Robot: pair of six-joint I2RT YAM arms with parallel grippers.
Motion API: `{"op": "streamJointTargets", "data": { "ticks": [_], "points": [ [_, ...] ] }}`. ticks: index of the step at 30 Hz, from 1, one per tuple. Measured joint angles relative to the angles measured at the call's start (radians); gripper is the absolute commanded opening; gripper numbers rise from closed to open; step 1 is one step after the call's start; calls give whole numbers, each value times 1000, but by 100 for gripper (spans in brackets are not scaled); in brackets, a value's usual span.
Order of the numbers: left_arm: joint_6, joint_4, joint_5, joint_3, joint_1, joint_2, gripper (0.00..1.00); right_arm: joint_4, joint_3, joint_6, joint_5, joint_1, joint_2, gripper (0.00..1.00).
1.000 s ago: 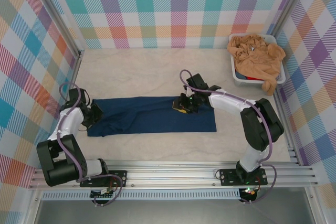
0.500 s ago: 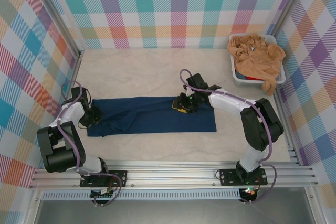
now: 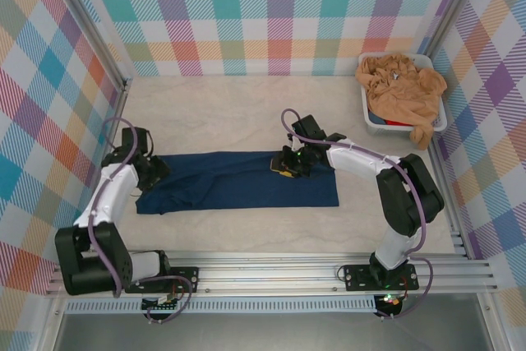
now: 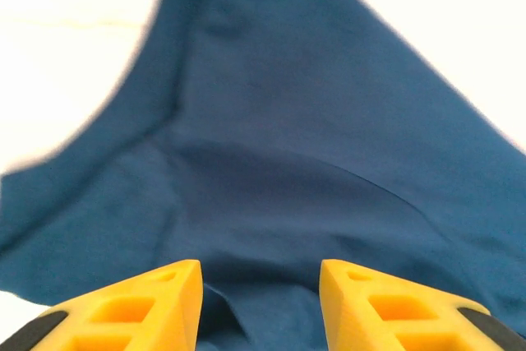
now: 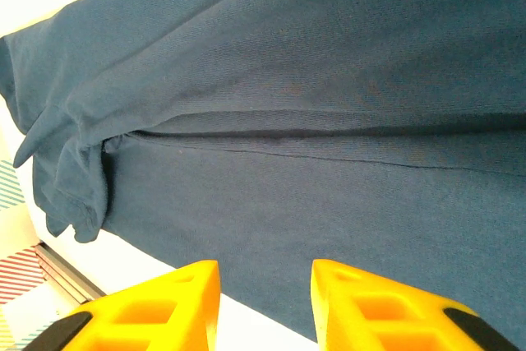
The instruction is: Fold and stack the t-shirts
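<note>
Robot lab test cell: plaid-print panels [image 3: 279, 14] box in the table [image 3: 246, 113] beyond & beside left gripper [image 3: 158, 172] & right gripper [image 3: 283, 166]; alu frame rail [image 3: 271, 273] w/ bolted arm bases behind them.

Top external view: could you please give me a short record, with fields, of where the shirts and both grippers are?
navy t-shirt: lying as a long strip, flat on the table, running left to right
tan t-shirts: heaped in the white tub at the far right corner, cloth hanging over its near rim
left gripper: open, over the strip's left end
right gripper: open, at the strip's far edge, right of its middle
stack: not yet begun
</note>
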Motion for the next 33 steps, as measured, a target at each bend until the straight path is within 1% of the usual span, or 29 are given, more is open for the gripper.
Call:
{"op": "streamJointTargets", "data": {
  "ticks": [2,4,8,10,12,13,14,17,20,23,26,29,32,33],
  "points": [
    [-66,-15,18,-23,-54,-51,43,-1,0,0,0,-1,0,34],
    [-166,-34,34,-72,-97,-116,43,-1,0,0,0,-1,0,35],
    [-383,-43,71,-203,-142,-231,43,0,0,0,0,-1,0,34],
    [-475,-45,82,-246,-162,-236,44,0,0,0,0,-1,0,34],
    [-520,-60,78,-248,-172,-216,52,0,0,0,0,-1,0,34],
    [-534,-71,57,-237,-172,-206,53,0,0,0,0,-1,0,34],
    [-539,-86,34,-219,-171,-197,52,0,0,0,0,-1,0,34],
    [-506,-111,-21,-127,-126,-151,45,0,0,0,0,-1,0,34],
    [-426,-107,-61,-49,-31,-77,36,0,0,0,0,-1,0,34],
    [-317,-66,-94,-44,29,-24,31,3,-6,0,0,-2,-2,34],
    [-199,3,-83,-66,64,15,29,2,-10,0,0,-6,-3,34],
    [-98,55,-51,-75,89,64,31,3,-11,0,0,-13,-3,34],
    [-14,106,-18,-82,122,101,44,3,-11,0,0,-20,-3,34],
    [7,121,-5,-84,133,110,46,3,-11,0,0,-22,-3,34]
  ]
}}
